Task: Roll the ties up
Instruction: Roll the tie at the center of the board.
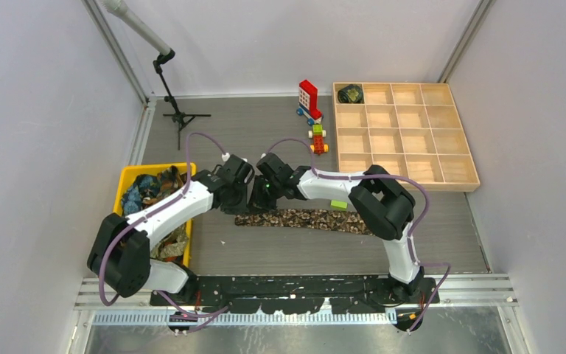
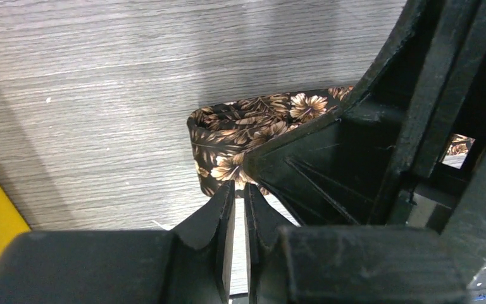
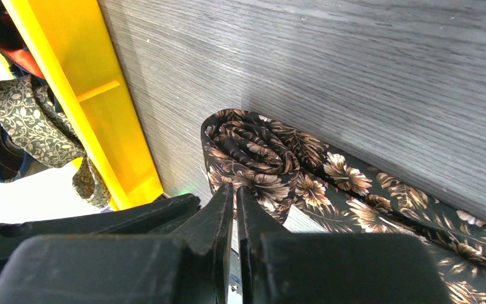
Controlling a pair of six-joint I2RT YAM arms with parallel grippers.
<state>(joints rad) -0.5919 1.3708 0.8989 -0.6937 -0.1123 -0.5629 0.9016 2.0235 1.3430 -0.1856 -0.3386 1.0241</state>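
Observation:
A brown-tan floral tie (image 1: 317,220) lies flat across the table in front of the arms. Its left end is wound into a small loose roll, seen in the left wrist view (image 2: 228,136) and in the right wrist view (image 3: 250,152). My left gripper (image 2: 239,185) is shut, its tips against the near side of the roll, with no fabric showing between them. My right gripper (image 3: 235,188) is also shut, its tips touching the roll from the other side. In the top view both grippers meet over the tie's left end, left (image 1: 245,205) and right (image 1: 263,203). A dark rolled tie (image 1: 351,94) sits in the wooden tray's back-left compartment.
A yellow bin (image 1: 129,175) holding several loose ties stands left of the grippers; its wall (image 3: 101,107) is close to the roll. A wooden compartment tray (image 1: 405,133) is at the back right. Red-and-white toy bricks (image 1: 309,99), a small toy (image 1: 317,140) and a green block (image 1: 337,204) lie nearby.

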